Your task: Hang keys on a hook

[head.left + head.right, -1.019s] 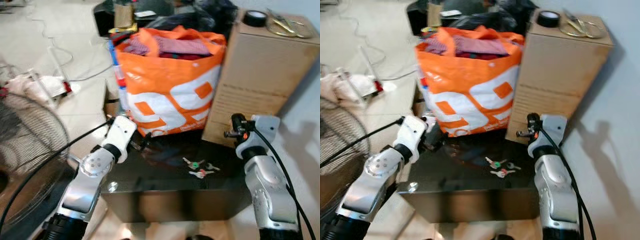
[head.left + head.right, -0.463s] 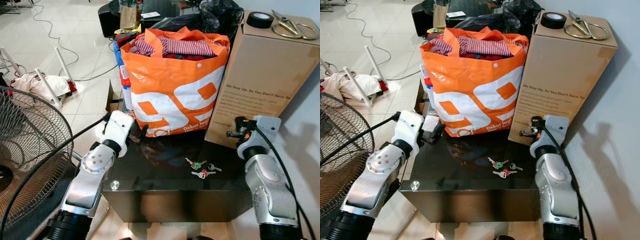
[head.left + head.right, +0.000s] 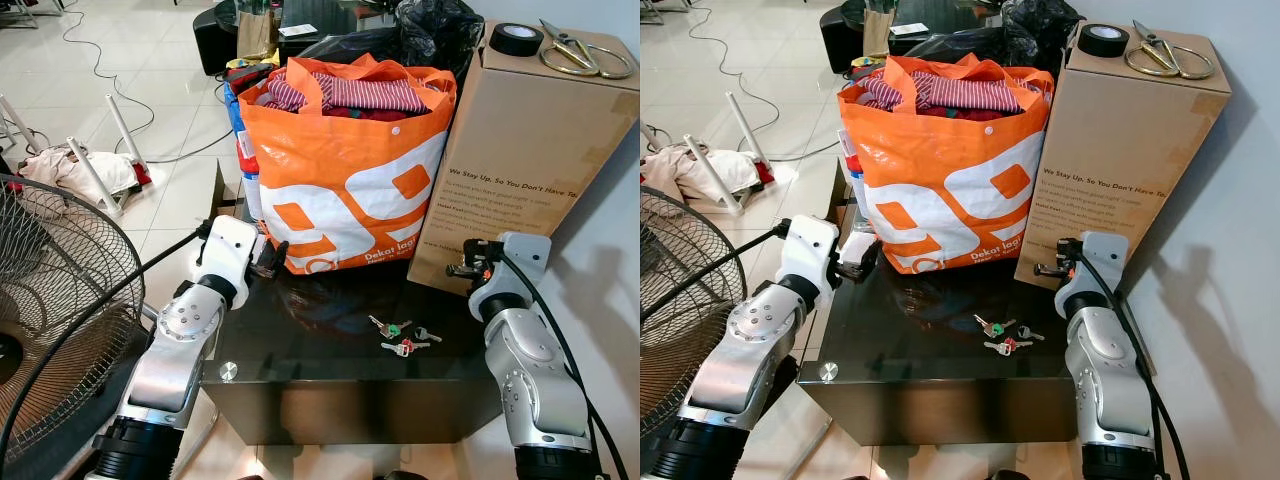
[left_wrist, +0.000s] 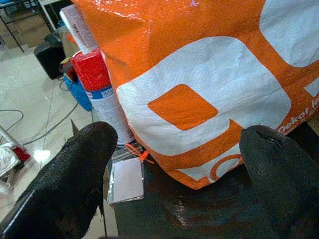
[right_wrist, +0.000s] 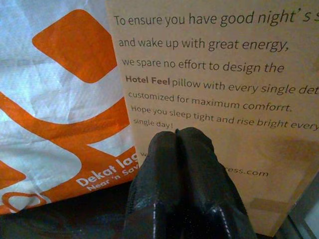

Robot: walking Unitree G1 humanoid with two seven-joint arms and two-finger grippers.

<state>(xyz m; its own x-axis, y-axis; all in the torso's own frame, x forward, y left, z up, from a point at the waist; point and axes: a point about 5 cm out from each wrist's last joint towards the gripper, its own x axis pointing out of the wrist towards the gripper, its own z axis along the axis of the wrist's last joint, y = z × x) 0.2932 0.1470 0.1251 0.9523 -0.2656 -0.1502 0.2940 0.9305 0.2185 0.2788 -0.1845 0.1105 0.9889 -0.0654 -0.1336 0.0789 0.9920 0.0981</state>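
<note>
Both silver arms reach forward from the lower corners, elbows bent, wrists raised. The left gripper [image 4: 174, 164] points ahead with its two black fingers [image 4: 75, 174] spread wide apart. The right gripper [image 5: 182, 144] is also held forward, its fingers [image 5: 164, 179] pressed together tip to tip with nothing between them.
</note>
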